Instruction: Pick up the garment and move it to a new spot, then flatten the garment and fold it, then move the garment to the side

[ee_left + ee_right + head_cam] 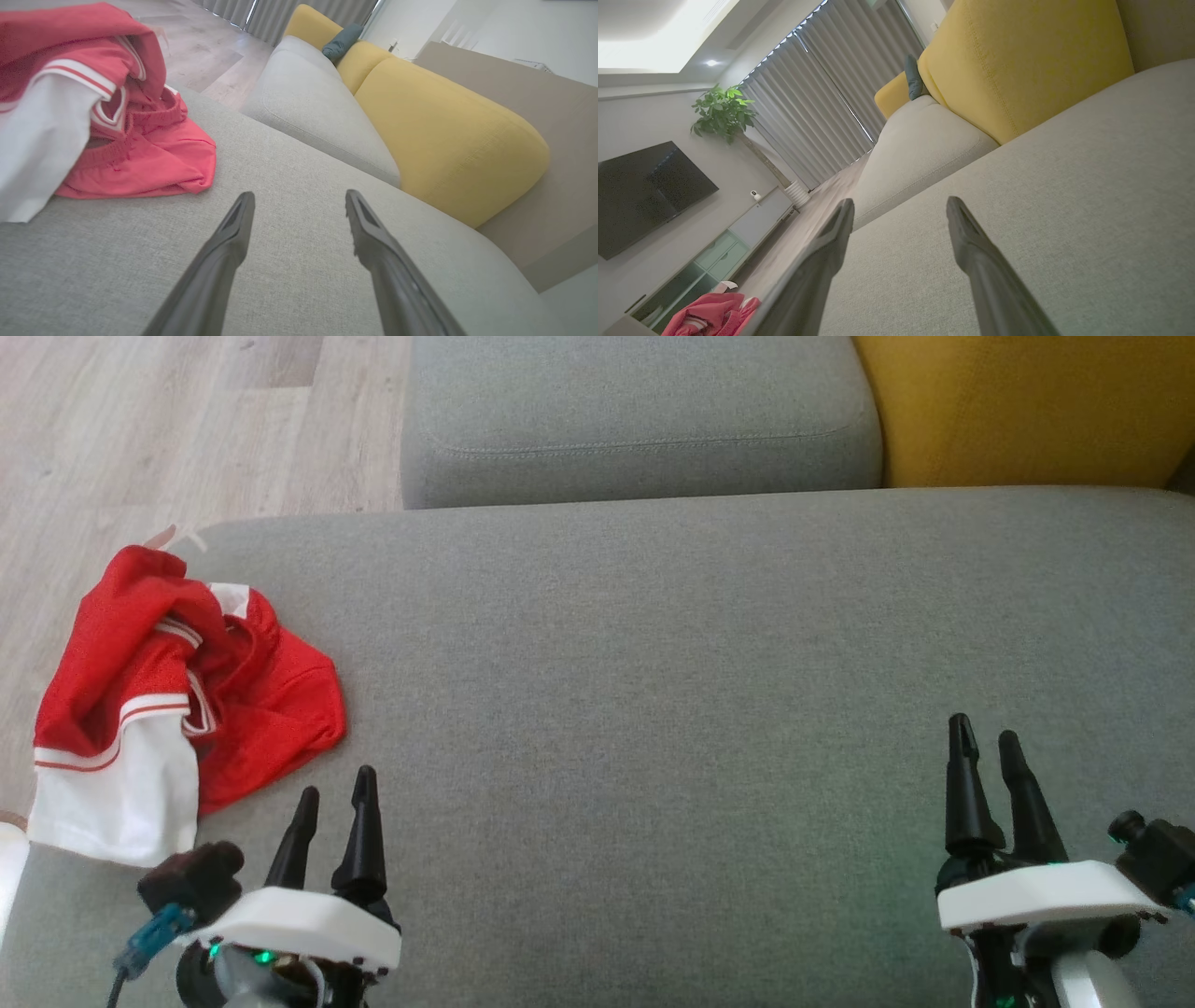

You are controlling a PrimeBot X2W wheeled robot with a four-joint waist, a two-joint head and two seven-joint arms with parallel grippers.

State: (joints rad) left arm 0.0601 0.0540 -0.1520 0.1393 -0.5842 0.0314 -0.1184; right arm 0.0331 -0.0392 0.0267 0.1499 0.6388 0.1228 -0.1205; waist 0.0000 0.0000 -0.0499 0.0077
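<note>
A crumpled red and white garment [177, 700] lies at the left edge of the grey sofa seat [653, 691], partly hanging over that edge. My left gripper [336, 784] stands open just right of and below the garment, apart from it, with nothing between its fingers. In the left wrist view the garment [107, 116] sits up and left of the open left gripper [299, 200]. My right gripper [985, 733] is open over bare seat at the lower right. The right wrist view has the open right gripper [900, 207] and the garment [712, 315] far off at the bottom left.
A second grey cushion [644, 415] lies beyond the seat, with a yellow backrest [1027, 406] to its right. Wooden floor [177, 429] runs along the left. A television [644, 191], plant [721, 109] and curtains [826, 102] stand across the room.
</note>
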